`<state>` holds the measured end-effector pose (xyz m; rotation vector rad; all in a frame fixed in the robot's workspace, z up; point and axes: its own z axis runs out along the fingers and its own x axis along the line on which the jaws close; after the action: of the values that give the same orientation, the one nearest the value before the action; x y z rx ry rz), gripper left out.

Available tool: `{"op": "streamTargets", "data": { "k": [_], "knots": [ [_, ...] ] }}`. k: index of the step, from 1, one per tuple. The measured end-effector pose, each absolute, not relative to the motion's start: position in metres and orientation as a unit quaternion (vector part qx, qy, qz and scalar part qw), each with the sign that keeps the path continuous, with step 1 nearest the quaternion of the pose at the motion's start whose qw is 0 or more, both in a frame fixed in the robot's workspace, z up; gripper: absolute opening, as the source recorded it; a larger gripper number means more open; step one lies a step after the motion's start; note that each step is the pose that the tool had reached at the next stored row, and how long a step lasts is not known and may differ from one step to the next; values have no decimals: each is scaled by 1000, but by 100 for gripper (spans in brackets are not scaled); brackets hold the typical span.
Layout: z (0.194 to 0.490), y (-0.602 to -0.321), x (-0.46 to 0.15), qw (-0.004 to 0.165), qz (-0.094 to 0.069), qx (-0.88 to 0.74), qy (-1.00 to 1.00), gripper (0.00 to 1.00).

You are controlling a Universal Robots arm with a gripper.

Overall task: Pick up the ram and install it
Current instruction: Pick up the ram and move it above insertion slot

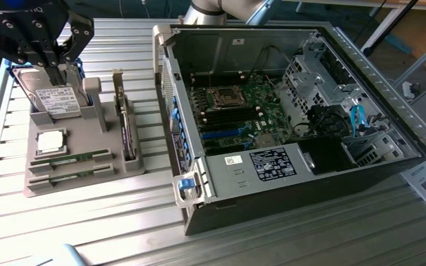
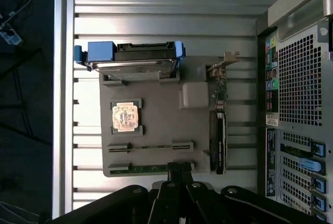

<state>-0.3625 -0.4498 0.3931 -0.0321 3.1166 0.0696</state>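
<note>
1. Exterior view.
   - Gripper (image 1: 56, 75): jaws shut, nothing held. It hangs above the grey tray (image 1: 95, 141).
   - The ram (image 1: 71, 175): a green stick seated in the tray's outermost slot. A second ram stick (image 1: 71, 160) lies just beside it, and the processor (image 1: 51, 142) sits further in.
   - Open computer case (image 1: 287, 111): stands to the exterior view's right, apart from the tray.
   - Room: open air above the slots. The bare slatted table borders the tray's outer edge.
2. Wrist view.
   - Gripper (image 2: 179, 169): its closed tips line up with the ram (image 2: 140, 169). Contact cannot be told.
   - Expansion card (image 2: 217, 140): stands upright at the slots' end nearest the case (image 2: 302, 78).
   - Handling, as a judgement: the jaws must part to straddle the stick. They should meet its long faces squarely near mid-length. The narrow gap to the neighbouring stick leaves little slack, and the card's edge limits any sideways drift.
</note>
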Motion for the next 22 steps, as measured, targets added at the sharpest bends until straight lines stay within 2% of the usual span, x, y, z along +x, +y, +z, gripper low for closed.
{"op": "streamTargets", "data": {
  "k": [22],
  "knots": [
    [393, -450, -362, 8, 24, -162, 987, 11]
  ]
}}
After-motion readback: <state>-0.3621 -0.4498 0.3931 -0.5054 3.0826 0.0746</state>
